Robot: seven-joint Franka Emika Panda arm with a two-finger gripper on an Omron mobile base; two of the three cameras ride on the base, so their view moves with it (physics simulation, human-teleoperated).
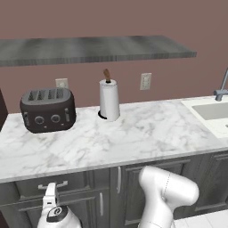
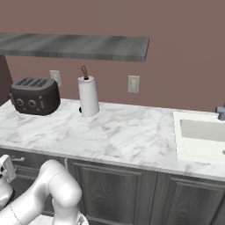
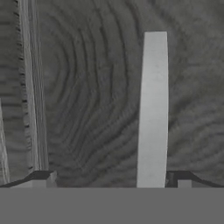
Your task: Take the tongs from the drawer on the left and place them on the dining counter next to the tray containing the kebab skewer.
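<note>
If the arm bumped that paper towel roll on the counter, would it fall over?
Probably. The paper towel roll stands tall and narrow, so it looks tippy. Being paper, it is likely light. The stand's dark base may steady it slightly.

A white counter (image 1: pixel 133 138) veined in grey crosses the middle of the left base view, carrying a black toaster (image 1: pixel 47 109) at the left and a white paper towel roll (image 1: pixel 109 100) with a brown post at centre. Below it, at the lower left, the drawer (image 1: pixel 49 185) has a dark grey wood-grain front and a silver handle (image 3: pixel 152 113), which the hand view shows as a pale bar right of centre. Behind stands a dull rose-brown wall (image 1: pixel 133 22) with a streaked grey shelf (image 1: pixel 89 49) across the top and a white sink (image 1: pixel 213 113) at the right edge.
</note>
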